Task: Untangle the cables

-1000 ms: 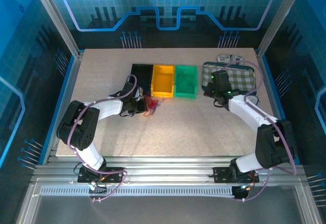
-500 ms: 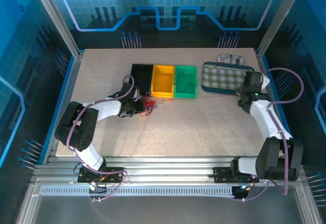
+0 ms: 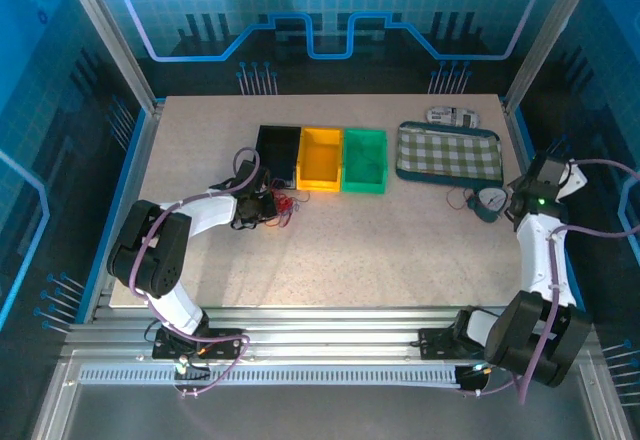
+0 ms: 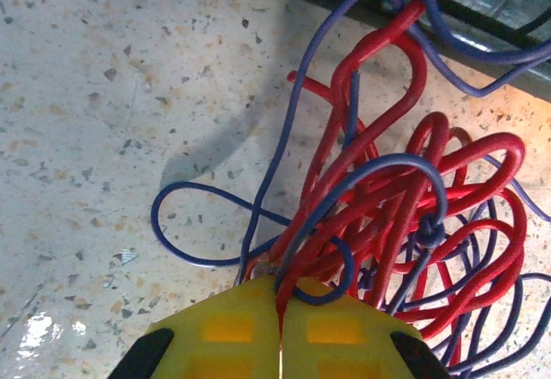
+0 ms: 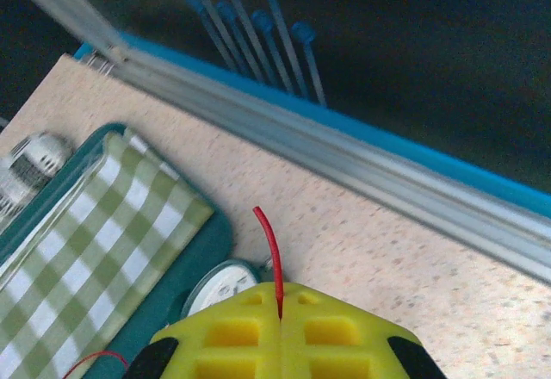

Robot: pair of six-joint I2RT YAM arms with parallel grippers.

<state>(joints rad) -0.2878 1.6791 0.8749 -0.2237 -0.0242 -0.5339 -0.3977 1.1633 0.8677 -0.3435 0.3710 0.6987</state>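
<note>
- The cables [image 3: 280, 206] lie as a tangled bunch of red and blue wires on the table [image 3: 400, 250], left of centre, just near of the black bin [image 3: 277, 150] and beside the near left corner of the orange bin [image 3: 320, 160].
- The green bin [image 3: 365, 160] stands to the right of the orange one; the three bins touch in a row.
- The left gripper [image 3: 262, 206] sits low at the left side of the bunch. In the left wrist view its yellow pads [image 4: 232, 332] are pressed together, pinching red strands of the bunch [image 4: 387, 198] at their tips.
- A blue loop [image 4: 185, 224] spreads flat on the table to the left of the red mass.
- The right gripper [image 3: 512, 200] is at the far right of the table, well apart from the bunch, near of the checked tray [image 3: 448, 152].
- Its yellow pads [image 5: 232, 332] are closed on a single red wire [image 5: 269, 245], whose short end sticks out beyond the tips.
- A round teal thing [image 3: 490, 201] lies just left of that gripper, close to the tray's near right corner.
- How far the held red wire trails back cannot be told.
</note>
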